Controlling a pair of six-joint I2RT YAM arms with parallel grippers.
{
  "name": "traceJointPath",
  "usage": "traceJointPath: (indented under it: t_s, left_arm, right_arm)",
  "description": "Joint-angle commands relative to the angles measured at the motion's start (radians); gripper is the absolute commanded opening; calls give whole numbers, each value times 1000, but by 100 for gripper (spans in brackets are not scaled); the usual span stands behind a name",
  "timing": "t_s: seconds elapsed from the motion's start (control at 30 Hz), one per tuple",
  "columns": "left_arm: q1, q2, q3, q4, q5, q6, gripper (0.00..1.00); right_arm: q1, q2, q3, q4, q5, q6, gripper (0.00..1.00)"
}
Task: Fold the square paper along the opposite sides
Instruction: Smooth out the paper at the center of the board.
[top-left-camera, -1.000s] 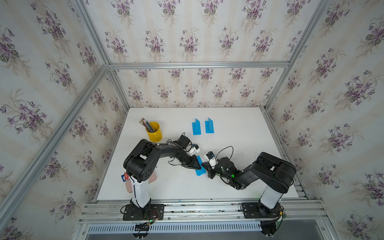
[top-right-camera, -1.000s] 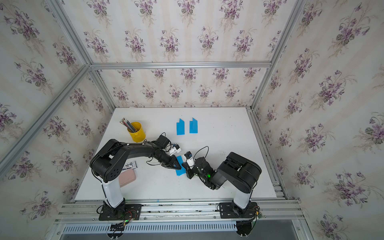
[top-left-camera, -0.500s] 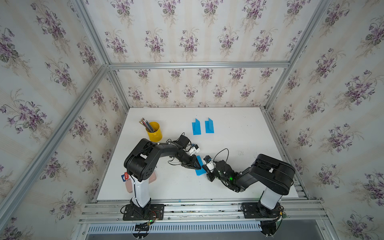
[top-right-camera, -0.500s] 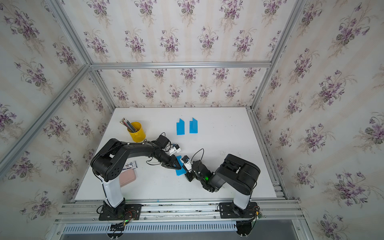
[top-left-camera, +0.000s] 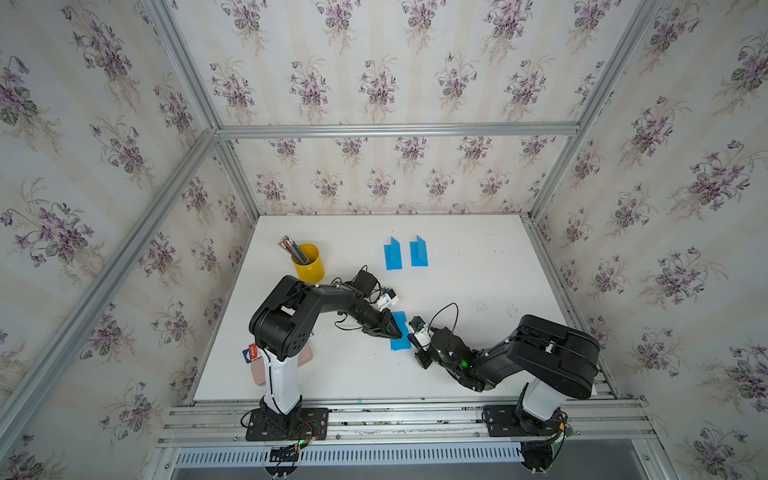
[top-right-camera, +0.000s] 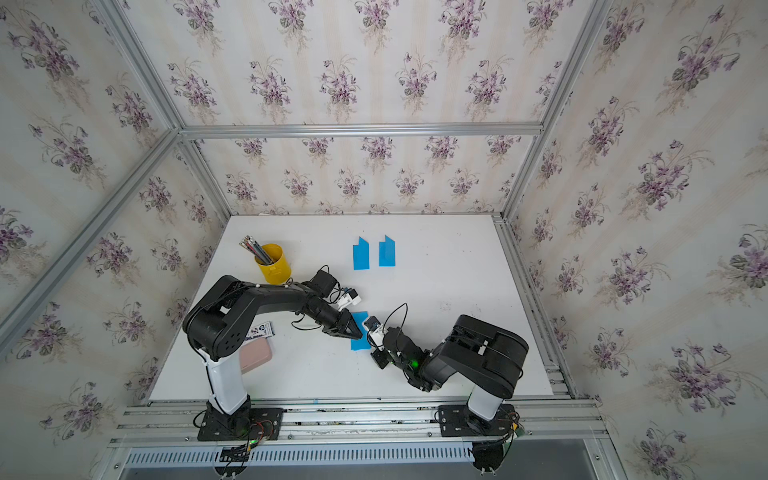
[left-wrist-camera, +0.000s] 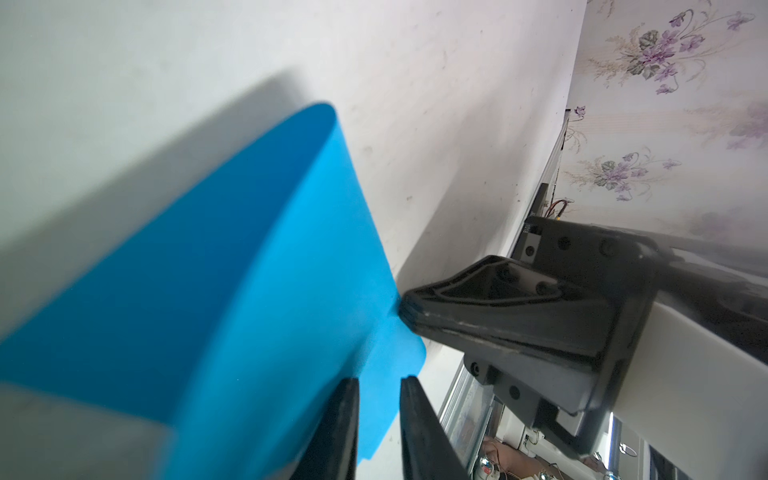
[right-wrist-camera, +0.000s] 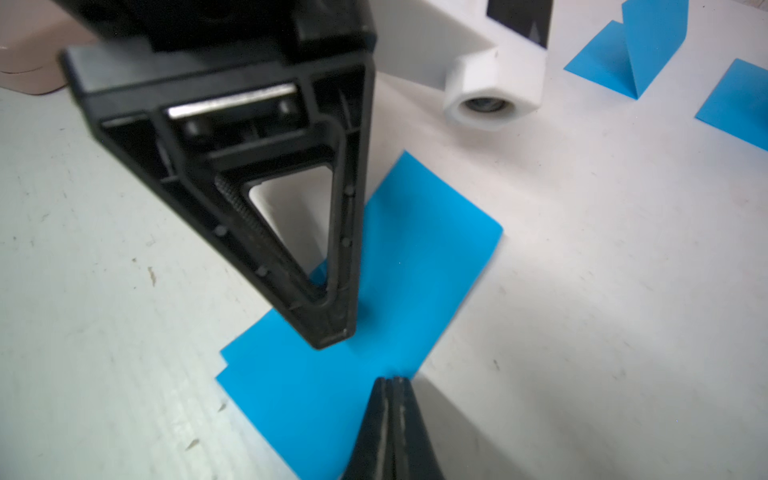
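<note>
Down on the white desk (top-left-camera: 478, 257), between floral walls (top-left-camera: 395, 174), paper (right-wrist-camera: 424, 241) is touched by slightly parted left jaws and closed right jaws.

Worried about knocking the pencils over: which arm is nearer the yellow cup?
Left. The left arm stretches close by the cup, on its near side; the right arm lies beyond the blue paper, well away.
</note>
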Motion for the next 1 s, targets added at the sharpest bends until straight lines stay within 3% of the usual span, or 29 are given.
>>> traceJointPath:
  t_s: [0.0,0.23,0.5,0.97]
  left_arm:
    - [4,12,-15,-132,-383,-12,26]
    - [4,31,-31,-118,-386,-17,26]
    - [4,31,-33,-119,-387,-16,26]
    - [7,43,-32,-122,-393,-13,26]
  right_arm:
    - [2,-37,-14,-65,-9,-19,0]
    - [4,-89,-11,-20,-23,-30,0]
    - [22,-11,8,21,-45,-14,0]
    - [69,8,6,-122,3,-19,0]
